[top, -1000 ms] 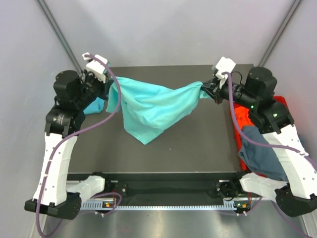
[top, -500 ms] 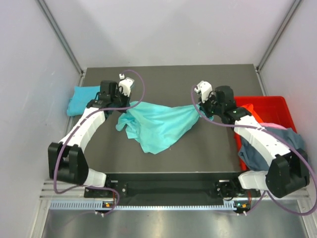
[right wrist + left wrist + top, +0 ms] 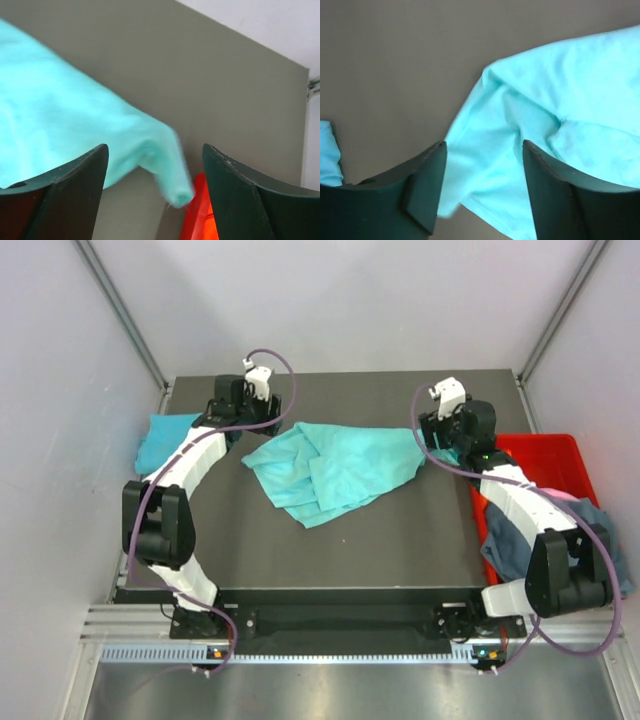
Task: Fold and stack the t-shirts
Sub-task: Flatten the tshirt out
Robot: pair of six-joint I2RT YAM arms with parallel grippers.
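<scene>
The mint-teal t-shirt lies crumpled and partly folded over itself in the middle of the dark table. My left gripper hovers open above its far left corner; in the left wrist view the cloth lies below the gap of the left gripper. My right gripper is open above the shirt's right corner, whose tip looks blurred under the right gripper. A cyan-blue t-shirt lies folded at the table's left edge. A slate grey-blue t-shirt hangs over the crate.
A red plastic crate stands on the table at its right edge, close to my right arm; its corner shows in the right wrist view. Grey walls and two slanted poles enclose the table.
Both grippers have opened and let go of the mint-teal t-shirt. It has dropped from hanging between them onto the table. Both wrists have moved toward the far edge.
</scene>
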